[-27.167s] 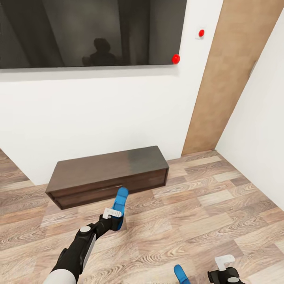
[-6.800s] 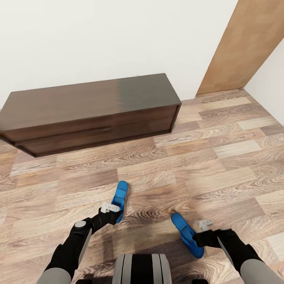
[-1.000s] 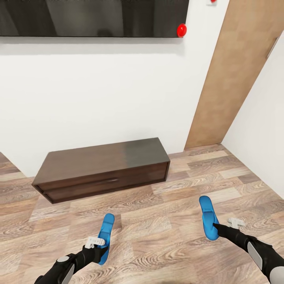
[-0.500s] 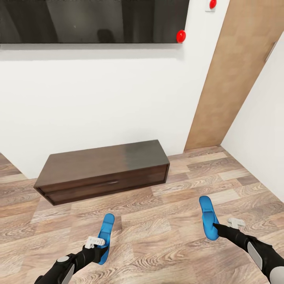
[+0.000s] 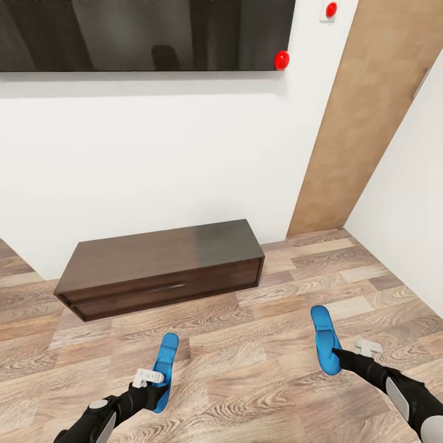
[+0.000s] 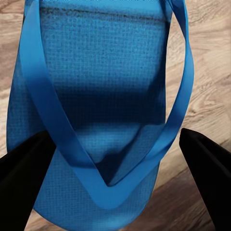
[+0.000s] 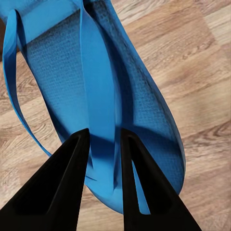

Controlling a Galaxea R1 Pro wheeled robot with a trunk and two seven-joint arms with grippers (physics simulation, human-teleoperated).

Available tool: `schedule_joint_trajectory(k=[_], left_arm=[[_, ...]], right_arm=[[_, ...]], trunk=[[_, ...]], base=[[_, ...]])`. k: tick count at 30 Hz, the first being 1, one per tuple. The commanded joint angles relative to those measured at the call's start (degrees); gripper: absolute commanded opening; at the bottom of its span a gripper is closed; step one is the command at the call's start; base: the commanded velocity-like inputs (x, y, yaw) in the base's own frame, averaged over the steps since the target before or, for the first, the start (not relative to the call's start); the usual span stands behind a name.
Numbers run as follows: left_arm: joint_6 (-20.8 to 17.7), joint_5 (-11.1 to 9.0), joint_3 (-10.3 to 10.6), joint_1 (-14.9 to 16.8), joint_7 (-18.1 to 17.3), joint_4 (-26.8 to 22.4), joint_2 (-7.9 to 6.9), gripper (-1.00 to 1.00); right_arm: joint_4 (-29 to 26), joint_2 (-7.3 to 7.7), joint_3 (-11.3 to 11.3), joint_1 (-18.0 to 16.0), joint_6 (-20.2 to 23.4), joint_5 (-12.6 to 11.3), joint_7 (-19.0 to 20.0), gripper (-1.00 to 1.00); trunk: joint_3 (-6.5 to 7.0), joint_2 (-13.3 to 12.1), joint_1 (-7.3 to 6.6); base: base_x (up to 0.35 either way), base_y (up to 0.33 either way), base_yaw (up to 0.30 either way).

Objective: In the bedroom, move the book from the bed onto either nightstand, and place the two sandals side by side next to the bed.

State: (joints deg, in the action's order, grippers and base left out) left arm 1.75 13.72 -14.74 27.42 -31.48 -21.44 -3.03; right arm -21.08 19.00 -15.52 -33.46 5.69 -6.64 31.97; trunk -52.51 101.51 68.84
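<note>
held one blue sandal [image 5: 163, 368] in the left gripper [image 5: 155, 386], low above the wood-plank floor [image 5: 258, 369] at the lower left of the head view. seen from the left wrist: sole and v-shaped strap [image 6: 103, 120] close up, dark fingers [image 6: 204, 166] standing wide on either side of the sandal's width, at its edges; could not tell for sure whether pressing on it.

held the other sandal [image 5: 324, 338] in the right gripper [image 5: 337, 355], well apart from the first, toward the lower right of the head view. seen from the right wrist: fingers [image 7: 72, 185] nearly together, pinched on the blue strap [image 7: 98, 103] running along the footbed, floor planks beyond.

faced a white wall [image 5: 154, 160] with a long low dark brown bench [image 5: 163, 266] against it, beyond both sandals. above the bench, a large dark screen [image 5: 144, 34] with a red dot [image 5: 282, 59] at its lower right corner, and a second red dot [image 5: 331, 9] on a small white plate higher on the wall. right of that, a brown wooden door [image 5: 363, 117] set at the corner, next to another white wall [image 5: 409, 184].
</note>
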Motion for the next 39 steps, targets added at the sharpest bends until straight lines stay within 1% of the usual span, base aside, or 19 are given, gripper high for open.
schedule_joint_trajectory(k=[1,14,16,19,22,28,33,39], left_arm=[[0.2,0.6,-0.5,0.0,-0.3,0.0,0.04,-1.0],[0.2,0.6,-0.5,0.0,-0.3,0.0,0.04,-1.0],[-0.2,0.6,-0.7,-0.6,-0.4,0.6,0.57,-1.0],[-0.2,0.6,-0.7,-1.7,-0.4,0.6,0.57,-1.0],[-0.1,0.6,-0.7,-2.7,-0.4,1.4,0.5,-1.0],[0.0,0.6,-0.7,-4.7,-0.4,3.5,0.48,-1.0],[0.0,0.6,-0.7,-4.7,-0.4,4.1,0.48,-1.0],[0.0,0.6,-0.7,-4.7,-0.3,4.1,0.48,-1.0]], right_arm=[[0.0,-0.02,-0.3,0.0,0.6,-0.7,0.5,-1.0],[0.0,-0.02,-0.3,0.0,0.6,-0.7,0.5,-1.0],[-0.7,-0.11,0.1,0.5,1.2,-1.1,0.5,-1.0],[-1.7,-0.1,0.1,0.5,1.6,-1.9,0.5,-1.0],[-2.7,-0.11,0.1,0.5,1.5,-1.8,0.7,-1.0],[-1.0,-0.1,0.1,0.5,1.4,-1.6,0.7,-1.0],[-0.7,-0.1,0.1,0.5,1.4,-1.6,0.7,-1.0],[-0.6,-0.1,0.1,0.5,1.4,-1.7,0.7,-1.0]], trunk=[[-0.04,0.0,-0.01],[-0.04,0.0,-0.01],[-0.04,0.0,0.0],[-0.04,0.0,0.0],[-0.04,0.0,0.0],[-0.04,0.0,0.0],[-0.04,0.0,0.0],[1.04,-2.4,-1.32]], base=[[0.0,0.0,0.0],[0.0,0.0,0.0],[0.0,0.0,0.0],[0.0,0.0,0.0],[0.0,0.0,0.0],[0.0,0.0,0.0],[0.0,0.0,0.0],[0.0,0.0,0.0]])
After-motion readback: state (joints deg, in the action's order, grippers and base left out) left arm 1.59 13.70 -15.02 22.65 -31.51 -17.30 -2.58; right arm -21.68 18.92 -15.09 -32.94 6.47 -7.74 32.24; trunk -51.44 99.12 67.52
